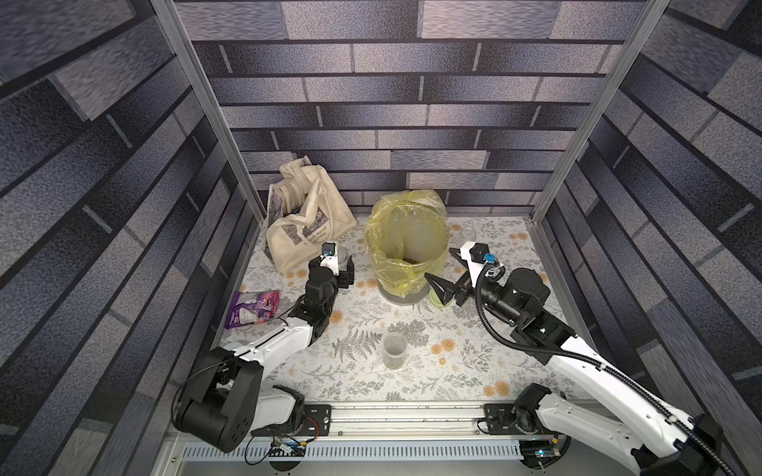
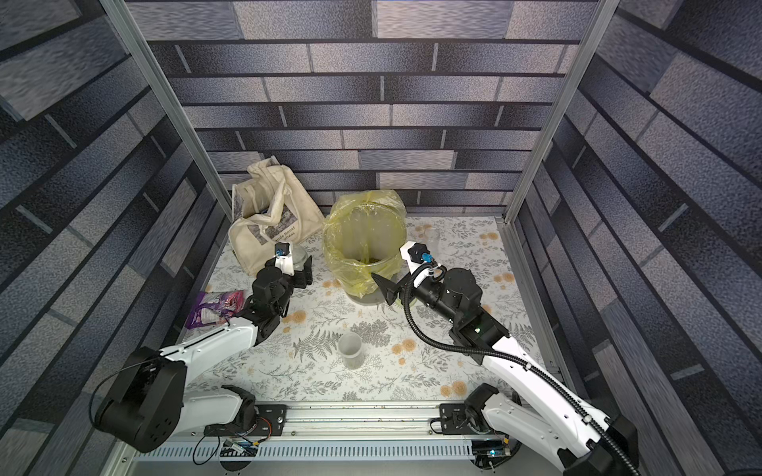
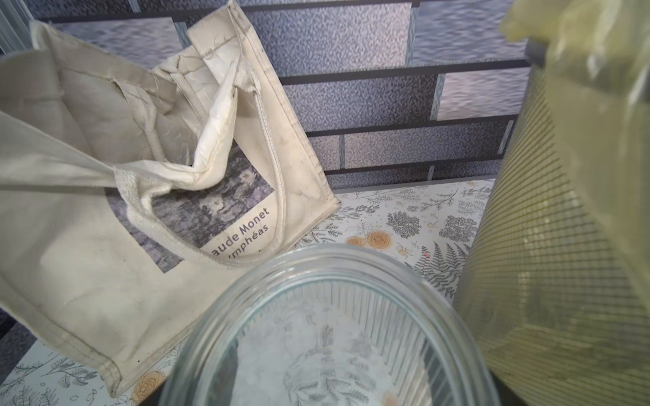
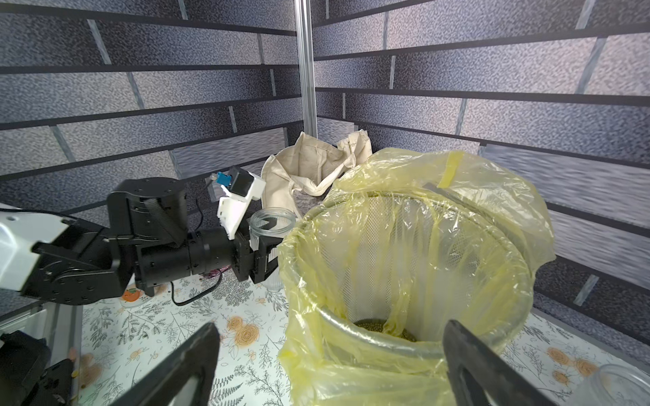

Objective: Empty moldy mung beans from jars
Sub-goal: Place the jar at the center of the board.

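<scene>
My left gripper (image 1: pixel 343 266) is shut on a wide clear ribbed jar (image 1: pixel 341 256), upright between the tote bag and the bin. In the left wrist view the jar (image 3: pixel 327 334) looks empty, with the tablecloth showing through its bottom. Mung beans (image 4: pixel 383 327) lie at the bottom of the bin (image 1: pixel 412 230). My right gripper (image 4: pixel 332 325) is open and empty by the bin's front right side. A tall slim jar (image 1: pixel 394 350) stands open near the table's front middle. Another tall slim jar (image 1: pixel 468 233) sits at the back right. A lime-green lid (image 1: pixel 438 300) lies under my right gripper.
The grey mesh bin (image 4: pixel 404 351), lined with a yellow bag, stands at the middle back. A cream tote bag (image 1: pixel 305 222) slumps at the back left, close to the held jar. A purple packet (image 1: pixel 253 307) lies at the left edge.
</scene>
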`<state>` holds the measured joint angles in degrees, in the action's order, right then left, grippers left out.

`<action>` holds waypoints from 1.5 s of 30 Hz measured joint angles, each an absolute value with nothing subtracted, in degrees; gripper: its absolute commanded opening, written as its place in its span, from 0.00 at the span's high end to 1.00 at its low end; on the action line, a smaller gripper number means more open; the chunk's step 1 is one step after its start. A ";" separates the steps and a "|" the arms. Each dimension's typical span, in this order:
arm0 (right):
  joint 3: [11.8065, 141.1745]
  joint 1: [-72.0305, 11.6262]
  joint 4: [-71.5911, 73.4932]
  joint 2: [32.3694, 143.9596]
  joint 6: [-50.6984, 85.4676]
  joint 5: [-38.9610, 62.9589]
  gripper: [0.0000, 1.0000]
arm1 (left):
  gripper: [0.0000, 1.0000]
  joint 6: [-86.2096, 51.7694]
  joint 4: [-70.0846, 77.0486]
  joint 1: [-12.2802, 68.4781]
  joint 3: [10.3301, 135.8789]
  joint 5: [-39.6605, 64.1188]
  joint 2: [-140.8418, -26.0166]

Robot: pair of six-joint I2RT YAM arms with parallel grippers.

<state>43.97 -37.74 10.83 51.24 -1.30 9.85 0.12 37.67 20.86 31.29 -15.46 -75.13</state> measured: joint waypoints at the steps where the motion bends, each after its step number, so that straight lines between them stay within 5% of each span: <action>1: 43.57 -37.74 10.50 50.70 -1.32 10.35 0.00 | 0.42 0.01 38.70 20.67 31.22 -15.49 -76.42; 14: 34.33 -37.74 9.47 47.68 -1.72 12.88 0.00 | 0.42 -0.40 47.09 20.14 31.16 -16.51 -86.32; 25: 31.27 -37.74 10.68 49.74 0.03 15.57 0.00 | 0.28 -0.86 50.57 19.64 31.16 -17.04 -92.29; 29: 31.44 -37.74 9.96 50.54 0.25 16.49 0.00 | 0.17 -1.78 50.59 19.00 31.18 -17.34 -93.71; 31: 31.44 -37.74 9.23 50.78 0.25 16.67 0.00 | 0.00 -2.11 50.98 18.65 31.18 -17.65 -93.93; 45: 31.59 -37.74 7.84 50.83 1.32 15.53 0.00 | 0.00 -6.09 48.07 18.33 31.20 -19.64 -89.47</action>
